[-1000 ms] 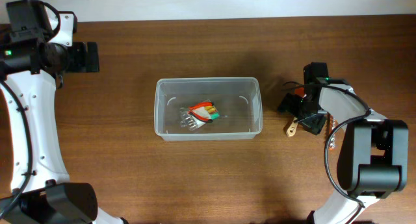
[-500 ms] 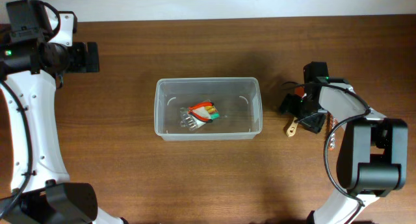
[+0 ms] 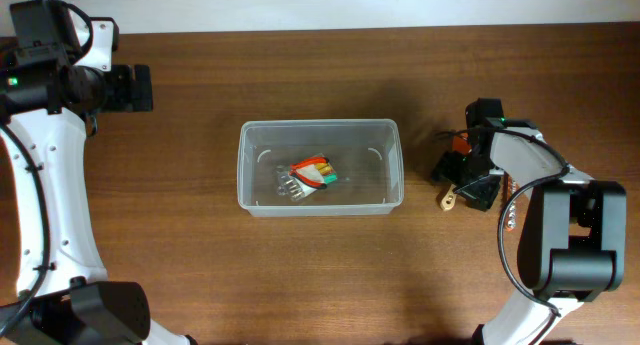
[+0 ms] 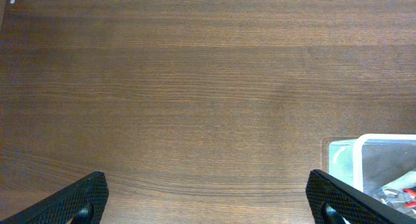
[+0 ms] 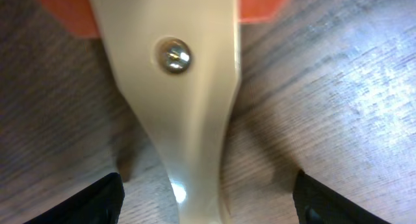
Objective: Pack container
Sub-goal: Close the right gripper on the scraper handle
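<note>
**A:** Where is the clear rectangular plastic container (image 3: pixel 320 203) placed?

**B:** It is set upright at the middle of the brown wooden table (image 3: pixel 200 275). A small bundle of orange, red and green pieces (image 3: pixel 312 175) is seen lying on its floor. Over the last second it has not been moved.

**A:** What has been changed, then?

**B:** Only the right gripper (image 5: pixel 207 199). It has been shifted slightly sideways over the cream plastic tool (image 5: pixel 175 120), which is fitted with a metal screw (image 5: pixel 174 56) and lies well to the right of the container. The jaws have been drawn in a little but are not yet closed. The handle is straddled with bare wood shown on both sides, so nothing is gripped.

**A:** And the left gripper (image 4: pixel 208 201)?

**B:** It is spread wide and empty over bare table at the far left.

**A:** What is meant for the packing?

**B:** A pick-up is judged to be beginning. The tool is yet to be lifted and carried into the container.
</note>
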Action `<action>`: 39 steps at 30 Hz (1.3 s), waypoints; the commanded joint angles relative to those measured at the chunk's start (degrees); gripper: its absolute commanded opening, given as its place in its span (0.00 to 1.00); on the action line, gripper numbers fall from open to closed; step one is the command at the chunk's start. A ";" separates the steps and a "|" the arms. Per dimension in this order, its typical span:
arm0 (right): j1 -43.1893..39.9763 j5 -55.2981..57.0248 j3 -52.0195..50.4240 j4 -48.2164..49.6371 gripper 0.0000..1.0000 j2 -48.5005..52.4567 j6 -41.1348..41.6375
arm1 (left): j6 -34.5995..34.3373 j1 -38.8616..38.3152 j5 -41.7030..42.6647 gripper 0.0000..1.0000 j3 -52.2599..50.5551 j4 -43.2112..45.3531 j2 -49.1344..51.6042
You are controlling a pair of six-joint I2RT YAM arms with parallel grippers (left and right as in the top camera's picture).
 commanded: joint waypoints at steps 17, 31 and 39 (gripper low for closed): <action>0.26 1.27 -1.18 -0.02 0.42 2.71 1.90 | -0.72 0.09 0.85 0.99 0.04 0.13 -0.28; 0.26 1.27 -1.18 0.11 0.22 2.71 1.90 | -0.72 0.09 0.85 0.99 0.04 0.13 -0.28; 0.26 1.25 -1.18 0.24 0.17 2.71 1.88 | -0.72 0.09 0.85 0.99 0.04 0.13 -0.28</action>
